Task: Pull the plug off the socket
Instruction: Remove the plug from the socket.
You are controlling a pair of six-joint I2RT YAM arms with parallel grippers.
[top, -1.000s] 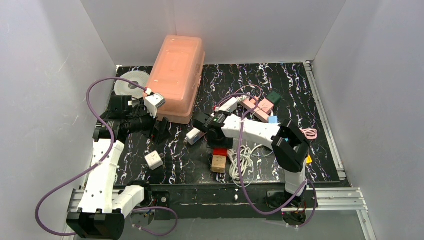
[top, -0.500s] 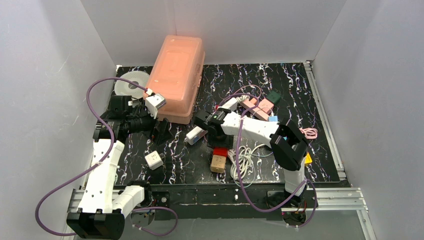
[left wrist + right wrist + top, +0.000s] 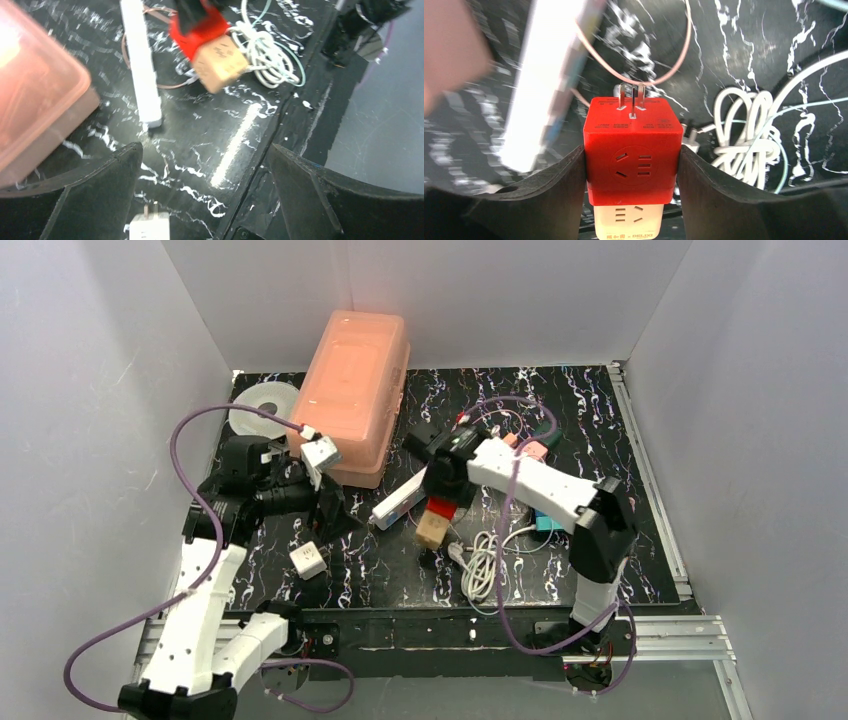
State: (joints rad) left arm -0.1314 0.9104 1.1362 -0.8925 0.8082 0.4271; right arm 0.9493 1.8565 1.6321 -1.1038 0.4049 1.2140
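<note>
Right gripper [image 3: 631,170] clamped on red socket [image 3: 632,150], held above the table [image 3: 600,420], beige plug [image 3: 626,222] seated underneath; left gripper [image 3: 205,195] spread wide, empty, nearby, so next it should grab plug and pull straight off.

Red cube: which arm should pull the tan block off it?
Left. The right pincer is shut on the red cube; the left pincer is open, empty, with the tan block ahead.
</note>
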